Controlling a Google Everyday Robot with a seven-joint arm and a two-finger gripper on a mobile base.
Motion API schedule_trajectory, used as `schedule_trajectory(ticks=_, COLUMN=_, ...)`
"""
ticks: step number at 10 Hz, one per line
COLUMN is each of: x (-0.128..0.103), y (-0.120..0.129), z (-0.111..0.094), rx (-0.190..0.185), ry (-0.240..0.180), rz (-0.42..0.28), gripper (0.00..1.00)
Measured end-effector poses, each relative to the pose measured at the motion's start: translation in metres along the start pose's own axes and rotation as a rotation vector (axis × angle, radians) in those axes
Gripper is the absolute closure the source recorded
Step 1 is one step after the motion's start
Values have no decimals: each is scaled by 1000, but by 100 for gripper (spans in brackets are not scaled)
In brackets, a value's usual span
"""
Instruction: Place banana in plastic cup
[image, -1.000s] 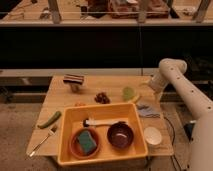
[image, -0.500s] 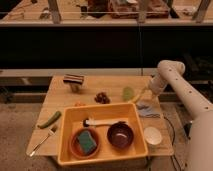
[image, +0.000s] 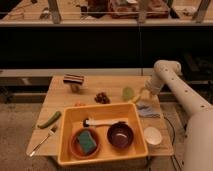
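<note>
Table (image: 64, 98): we see a light wooden top.
Yellow tub (image: 66, 131): it sits at the front middle.
Plastic cup (image: 128, 93): upright behind the tub, toward the right.
White cup (image: 152, 136): just right of the tub.
Green vegetable (image: 49, 119): left of the tub.
Utensil (image: 42, 141): at the front left corner.
Blue cloth (image: 146, 111): near the right edge.
Gripper (image: 141, 95): we find it low over the table, just right of the plastic cup.

1. We see the hand (image: 142, 96) low over the counter's (image: 60, 107) right rear, just beside the plastic cup (image: 128, 93).
2. The yellow tub (image: 67, 145) blocks the front, and a blue cloth (image: 148, 111) lies under the hand.
3. We find dark fruit at the counter's rear middle.
</note>
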Motion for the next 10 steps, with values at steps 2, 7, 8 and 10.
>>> schedule_trajectory(ticks=2, x=0, y=-4, z=-1, rx=8, ry=0, rz=-1, gripper=46)
schedule_trajectory(ticks=7, x=-3, y=-15, z=3, rx=15, ry=-9, rz=-12, gripper=46)
schedule_trajectory(ticks=8, x=-2, y=-17, z=4, rx=14, ry=-13, rz=-9, gripper=46)
schedule_trajectory(ticks=10, x=-3, y=-20, z=7, rx=9, ry=-21, rz=-4, gripper=46)
